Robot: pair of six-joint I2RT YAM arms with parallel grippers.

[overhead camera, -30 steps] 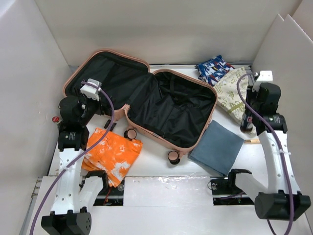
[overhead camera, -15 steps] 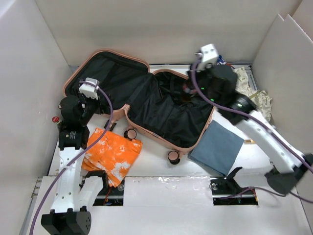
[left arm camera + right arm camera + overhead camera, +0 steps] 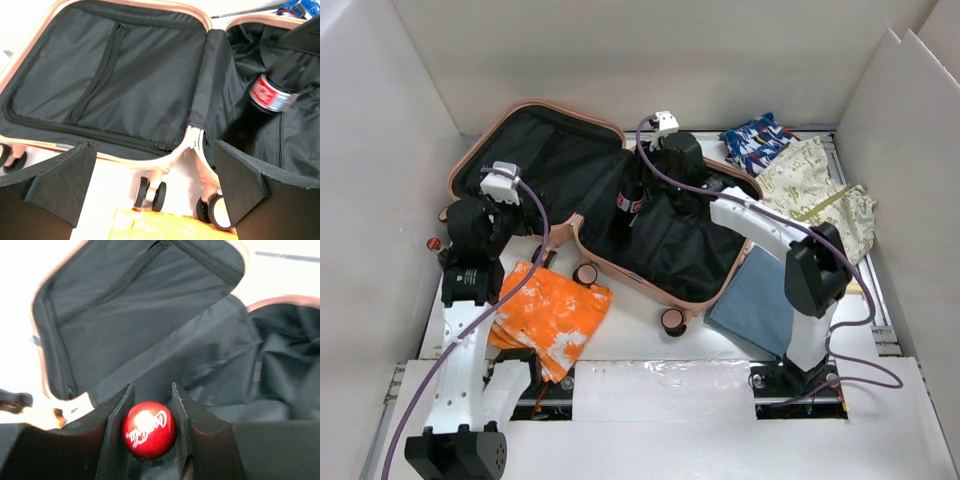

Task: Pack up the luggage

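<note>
While our right hand [image 3: 149, 392] is clasping the cola bottle [image 3: 150, 432] over the open luggage [image 3: 692, 245], left hand [image 3: 154, 150] gaping, we are packing: lowering and releasing probably next.

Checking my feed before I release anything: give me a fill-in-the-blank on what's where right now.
The right gripper is shut on a bottle whose cap is ___.
The left gripper, holding nothing, is ___.
The cloth lying near the wheels of the luggage is ___ and white.
Missing words: red; open; orange.
</note>
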